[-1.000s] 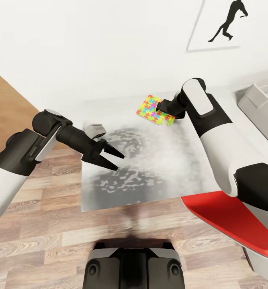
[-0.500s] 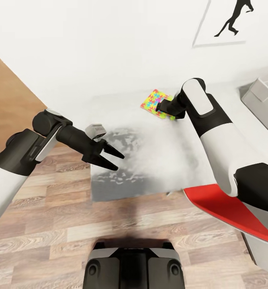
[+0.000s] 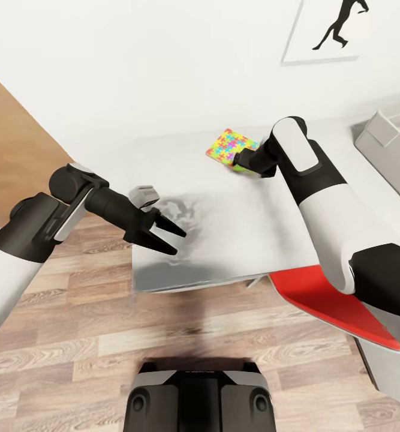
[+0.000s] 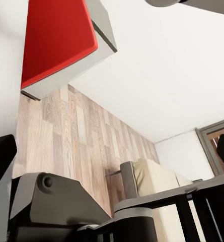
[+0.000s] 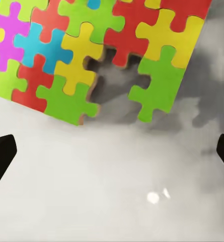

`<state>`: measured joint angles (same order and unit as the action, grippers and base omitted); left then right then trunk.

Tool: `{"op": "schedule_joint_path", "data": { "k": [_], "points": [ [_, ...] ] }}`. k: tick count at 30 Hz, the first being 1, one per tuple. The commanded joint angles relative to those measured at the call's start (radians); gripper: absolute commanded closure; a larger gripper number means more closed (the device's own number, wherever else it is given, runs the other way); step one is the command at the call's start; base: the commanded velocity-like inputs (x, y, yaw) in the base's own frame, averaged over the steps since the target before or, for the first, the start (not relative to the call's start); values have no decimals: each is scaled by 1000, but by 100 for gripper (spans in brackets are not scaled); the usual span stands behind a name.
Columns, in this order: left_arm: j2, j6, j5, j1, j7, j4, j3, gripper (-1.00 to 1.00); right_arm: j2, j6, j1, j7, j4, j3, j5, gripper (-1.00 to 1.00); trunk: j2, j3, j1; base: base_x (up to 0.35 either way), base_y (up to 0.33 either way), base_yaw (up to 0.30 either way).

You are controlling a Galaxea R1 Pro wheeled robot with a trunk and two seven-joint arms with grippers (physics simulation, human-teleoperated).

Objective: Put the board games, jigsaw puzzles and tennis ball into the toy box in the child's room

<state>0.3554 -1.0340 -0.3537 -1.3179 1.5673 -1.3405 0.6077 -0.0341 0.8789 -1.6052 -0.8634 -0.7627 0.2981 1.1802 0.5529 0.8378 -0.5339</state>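
A jigsaw puzzle point(image 3: 231, 146) point(image 5: 99, 48) lies flat on the far part of the grey table point(image 3: 223, 216), near the white wall. The right gripper point(image 5: 112, 151) hangs just over the puzzle's near edge, its fingers spread wide with bare tabletop between them. At the far right stands the toy box point(image 3: 382, 147), with a second patterned square inside. The left gripper point(image 3: 168, 235) hovers over the table's near left corner, fingers parted and holding nothing. A red chair seat point(image 3: 334, 309) sits near the table's right side.
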Motion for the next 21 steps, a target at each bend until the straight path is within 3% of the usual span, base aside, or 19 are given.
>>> {"op": "schedule_joint_path", "data": {
  "k": [1,9,21],
  "points": [
    [1,-11,-1,-1,3,0,2,-100,0,0,-1,-10,-1,2,10,-100,1,1,0,56,-195,0],
    [-1,-11,-1,-1,3,0,1,-100,0,0,-1,-10,-3,1,10,-100,1,1,0,97,-158,0],
    [-1,-11,-1,-1,3,0,0,-100,2,0,-1,-11,-3,2,10,-100,1,1,0,102,-22,0]
  ]
}}
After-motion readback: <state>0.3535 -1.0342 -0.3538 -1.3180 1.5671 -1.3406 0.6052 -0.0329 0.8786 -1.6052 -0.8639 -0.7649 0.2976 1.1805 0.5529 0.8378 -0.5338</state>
